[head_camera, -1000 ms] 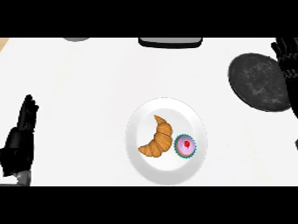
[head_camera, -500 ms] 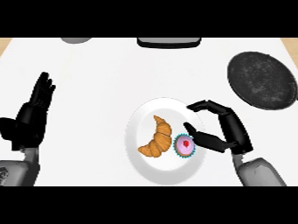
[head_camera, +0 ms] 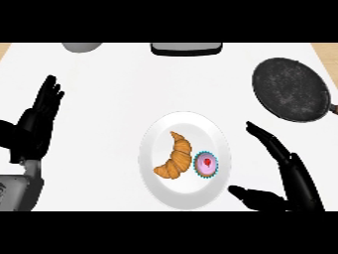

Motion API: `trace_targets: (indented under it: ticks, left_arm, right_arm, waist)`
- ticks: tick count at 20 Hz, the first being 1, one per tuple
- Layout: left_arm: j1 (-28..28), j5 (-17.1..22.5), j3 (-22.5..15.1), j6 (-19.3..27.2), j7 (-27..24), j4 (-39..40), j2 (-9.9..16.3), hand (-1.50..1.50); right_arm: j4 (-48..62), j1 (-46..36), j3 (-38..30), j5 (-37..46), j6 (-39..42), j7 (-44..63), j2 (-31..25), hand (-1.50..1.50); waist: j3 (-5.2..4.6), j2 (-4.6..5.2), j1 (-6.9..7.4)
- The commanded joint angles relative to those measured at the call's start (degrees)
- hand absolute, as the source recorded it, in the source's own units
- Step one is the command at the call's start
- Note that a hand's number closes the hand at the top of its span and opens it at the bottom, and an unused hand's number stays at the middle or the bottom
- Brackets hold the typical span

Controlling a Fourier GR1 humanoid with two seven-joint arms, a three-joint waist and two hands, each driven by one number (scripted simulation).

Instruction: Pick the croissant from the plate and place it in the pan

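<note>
The white desk [head_camera: 113,74] carries 1 dark pan [head_camera: 291,89] at the upper right, its handle running off toward the right edge, and 1 white plate [head_camera: 164,188] in the middle, well apart from the pan. There are 2 hands. The left hand [head_camera: 32,126] shows at the left, open with fingers up, resting. The right hand [head_camera: 285,171] has changed most: half a second ago its fingers were curled over the plate's right rim near the cupcake, and now it sits just off the plate's right side with fingers straight and thumb spread, holding nothing. My reading is that the hand has opened and pulled back a little to line up a fresh approach, so the pick has not begun. On the plate lie 2 foods, unmoved in the meantime: 1 croissant [head_camera: 175,161] on the left half, and 1 small cupcake [head_camera: 206,164] with pink icing just beside it on the right, between the croissant and the right hand. That placing likely means the hand has to reach over or past the cupcake. At the far edge sit 1 grey rounded object [head_camera: 82,47] and 1 dark rectangular item [head_camera: 187,48], both cut off.
</note>
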Motion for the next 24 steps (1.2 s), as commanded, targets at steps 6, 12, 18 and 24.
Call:
trace_targets:
  ticks: [6, 12, 18, 24]
  left_arm:
    - [-0.9, -1.5, -0.7, 0.2, -0.5, 0.2, -0.8, 0.00]
    - [-2.8, -0.4, 1.1, -2.1, -0.7, 3.3, -1.3, 0.00]
    - [-1.4, -0.5, 2.6, -3.7, 1.8, -0.4, -0.5, 0.00]
    - [-5.2, -1.9, 3.7, -4.7, -1.7, 6.4, -2.2, 0.00]
  right_arm:
    - [-21.8, -8.6, -0.3, 4.3, 18.6, 35.1, -13.1, -1.50]
    - [-21.1, -25.5, 2.7, 6.3, 27.3, 51.0, -7.1, -1.50]
    - [-16.3, -34.9, 3.3, 4.0, 32.4, 58.3, 3.6, -1.50]
    - [-7.7, -34.8, 7.9, 7.0, 31.7, 52.7, 12.5, -1.50]
  waist:
    - [-0.21, 0.14, 1.29]
    - [0.00, 0.39, 1.91]
    - [0.08, 0.23, 2.03]
    - [0.10, 0.39, 1.62]
